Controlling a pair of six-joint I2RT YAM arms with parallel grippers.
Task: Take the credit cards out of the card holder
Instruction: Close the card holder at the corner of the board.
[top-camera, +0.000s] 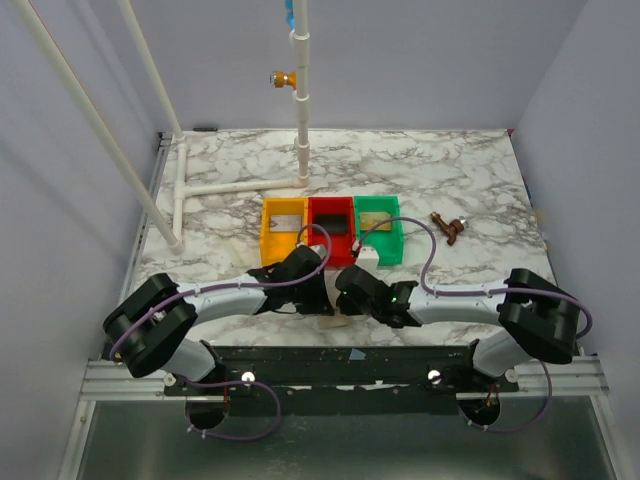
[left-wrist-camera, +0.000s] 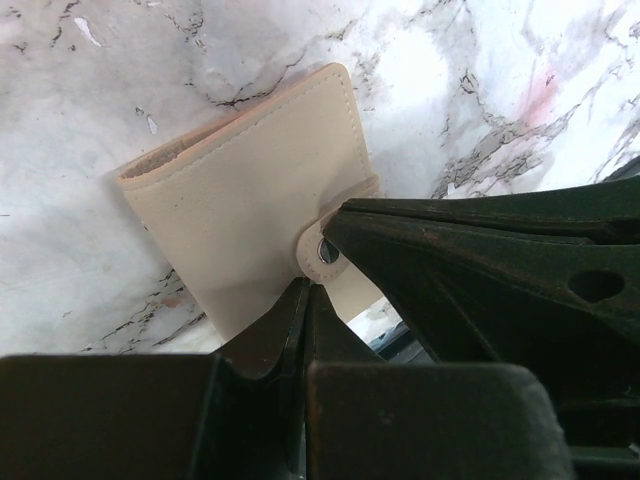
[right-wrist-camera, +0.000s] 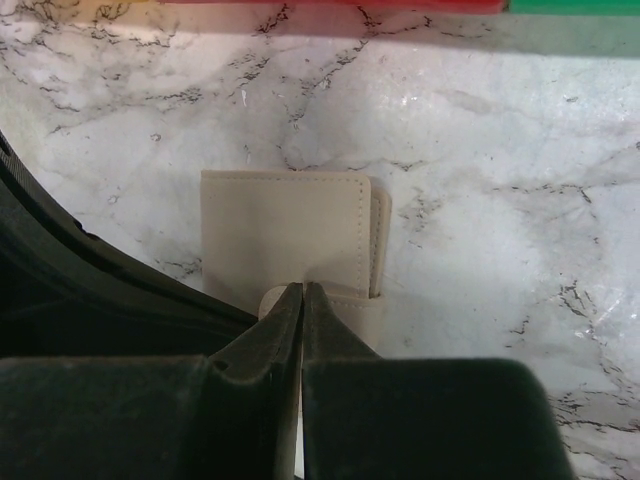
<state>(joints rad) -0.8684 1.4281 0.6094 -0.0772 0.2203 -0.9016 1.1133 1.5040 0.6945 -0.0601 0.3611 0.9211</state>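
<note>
Robotics lab test cell. A left robot arm and a right robot arm are mounted side by side on a metal rail at the near edge of a marble-patterned bench, enclosed by plain lilac walls. A white plastic pipe frame and a row of coloured trays stand on the bench.

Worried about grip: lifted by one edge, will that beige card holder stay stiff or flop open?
Probably bendy: the card holder looks like soft stitched material folded in two, so it may sag. Its snap tab seems closed over the front, which should stop it opening. Thin and flat, so likely light.
</note>
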